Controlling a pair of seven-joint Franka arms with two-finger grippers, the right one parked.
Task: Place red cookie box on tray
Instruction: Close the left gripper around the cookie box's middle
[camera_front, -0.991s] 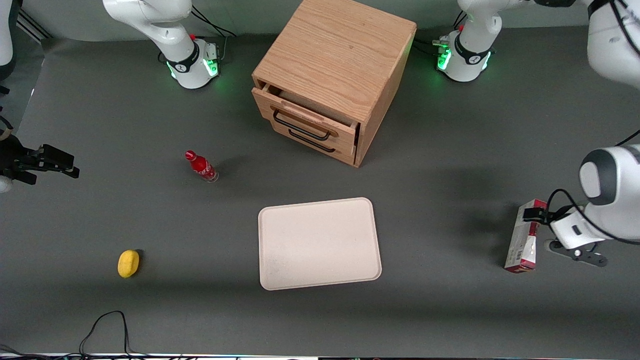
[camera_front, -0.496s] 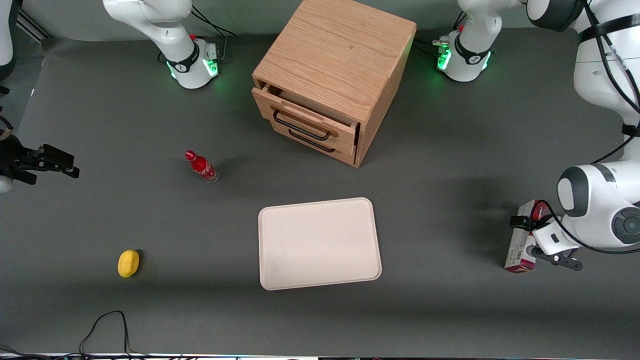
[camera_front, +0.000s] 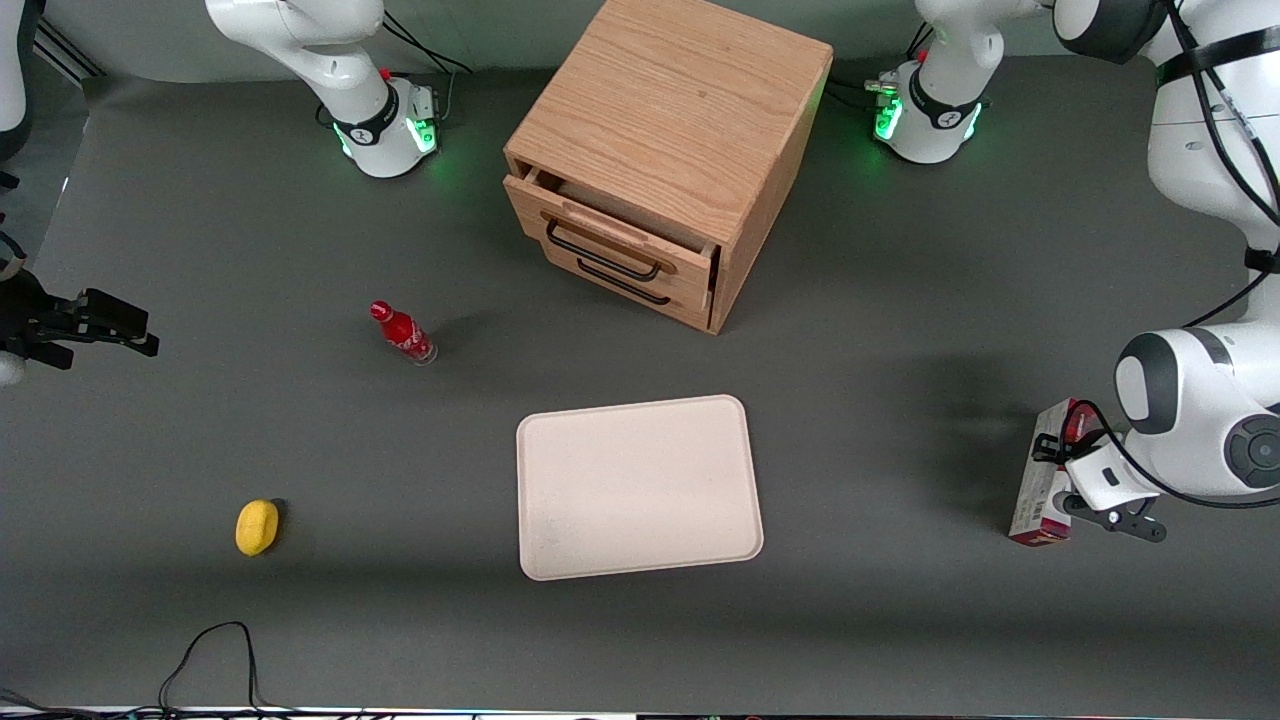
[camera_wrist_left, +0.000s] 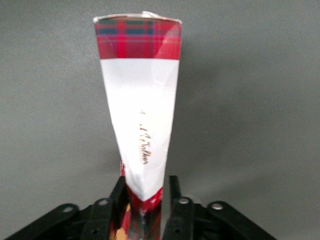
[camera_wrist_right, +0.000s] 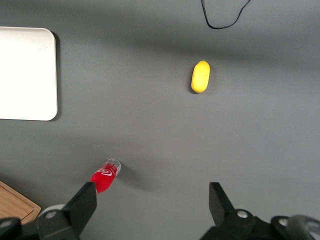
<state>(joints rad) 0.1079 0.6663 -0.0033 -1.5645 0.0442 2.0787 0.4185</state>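
The red cookie box (camera_front: 1040, 500) stands on a narrow side on the grey table, toward the working arm's end, level with the tray. It is red tartan with a white panel (camera_wrist_left: 142, 115). My left gripper (camera_front: 1062, 450) is lowered over the end of the box farther from the front camera. In the left wrist view the gripper (camera_wrist_left: 145, 192) is open and straddles that end. One of its fingers (camera_wrist_left: 118, 192) is against the carton, and a thin gap shows at the other. The cream tray (camera_front: 640, 487) lies bare at mid-table.
A wooden drawer cabinet (camera_front: 660, 150) stands farther from the front camera than the tray, its top drawer slightly open. A small red bottle (camera_front: 403, 333) and a yellow lemon-like object (camera_front: 257, 526) lie toward the parked arm's end. A black cable (camera_front: 210, 650) loops near the front edge.
The left arm came straight down over the box. In the last half second the fingers drew closer around it. The box has not moved.
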